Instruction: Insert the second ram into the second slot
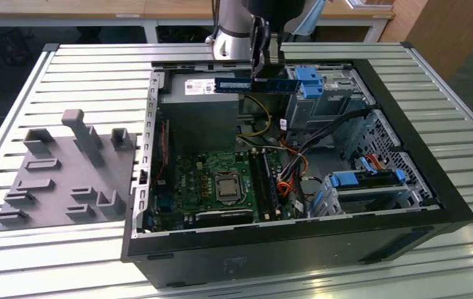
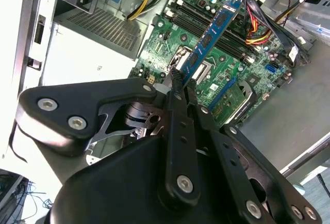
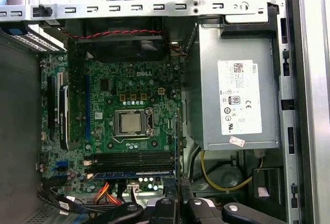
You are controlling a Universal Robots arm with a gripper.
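1. The gripper hangs over the far end of the open computer case, its fingers closed narrow on the ram.
2. The ram is up in the air, clear of the motherboard. It stands on its long edge with the broad face and pale label turned toward the near side.
3. Its long axis is level and runs from the exterior view's left to the exterior view's right. The memory slots run near to far, so the ram lies across their line.
4. The ram's right end sits just beside the blue clips at the far right of the case.
5. The second wrist view shows the fingertips pinching together on the ram, which reaches away from them over the board. The exterior view shows that grip too.
6. The first wrist view looks straight down into the case. It shows the power supply, the processor and the black memory slots side by side, with a blue strip along the row next to them.
7. The exterior view takes in the slatted table and the grey holder to the left of the case.
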